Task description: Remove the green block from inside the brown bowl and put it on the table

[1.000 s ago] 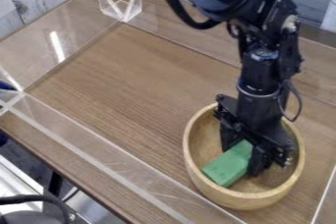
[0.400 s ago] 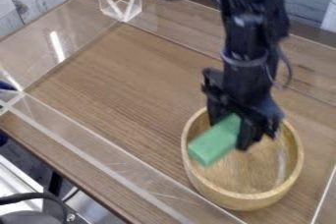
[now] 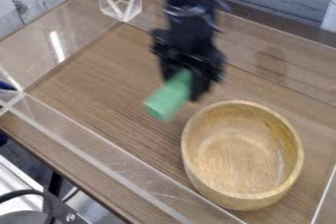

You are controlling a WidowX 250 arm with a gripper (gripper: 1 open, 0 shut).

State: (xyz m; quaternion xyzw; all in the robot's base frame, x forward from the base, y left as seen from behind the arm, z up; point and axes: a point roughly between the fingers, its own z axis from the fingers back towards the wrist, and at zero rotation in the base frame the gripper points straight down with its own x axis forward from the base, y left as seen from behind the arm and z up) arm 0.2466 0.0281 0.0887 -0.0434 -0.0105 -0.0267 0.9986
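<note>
The green block [image 3: 170, 98] hangs in the air above the table [image 3: 92, 81], just left of the brown bowl [image 3: 243, 154]. My gripper [image 3: 190, 79] points down and is shut on the block's upper end. The block tilts, its lower end toward the front left. The bowl's inside shows only bare wood. The arm above the gripper is motion-blurred.
Clear acrylic walls [image 3: 79, 149] run along the table's left and front edges. A clear V-shaped stand [image 3: 121, 5] sits at the back left. The bowl rests near the front right corner.
My gripper has lifted the green block out of the bowl and carried it left and up; it now hangs over the table beside the bowl.
</note>
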